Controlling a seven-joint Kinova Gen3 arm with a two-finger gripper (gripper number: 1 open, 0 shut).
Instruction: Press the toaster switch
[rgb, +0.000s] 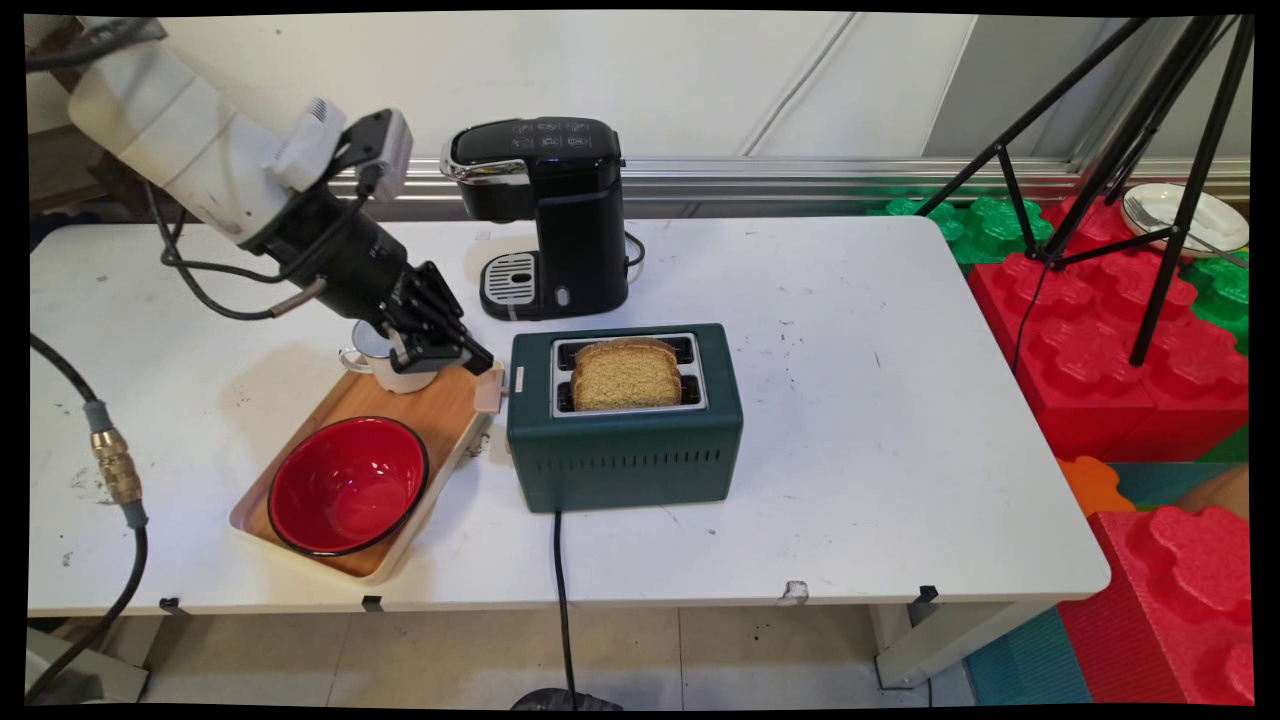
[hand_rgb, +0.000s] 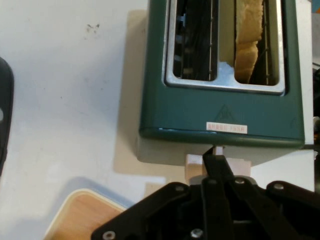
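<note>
My gripper (rgb: 483, 362) is shut, its two fingers pressed together. The tips rest on the beige lever (rgb: 488, 391) at the left end of a dark green toaster (rgb: 625, 445). A slice of brown bread (rgb: 627, 376) stands in one of the toaster's slots. In the hand view the closed gripper (hand_rgb: 215, 159) touches the top of the lever (hand_rgb: 193, 167) just below the toaster (hand_rgb: 200, 115). Its left slot is empty and the bread (hand_rgb: 247, 45) sits in the right one. A white mug (rgb: 385, 367) stands just behind the gripper, partly hidden by it.
The mug and a red bowl (rgb: 347, 486) are on a wooden tray (rgb: 445, 418) left of the toaster. A black coffee machine (rgb: 548, 215) stands behind. The toaster's black cord (rgb: 561, 600) runs over the front edge. A tripod (rgb: 1130, 150) and foam blocks (rgb: 1100, 340) are off to the right.
</note>
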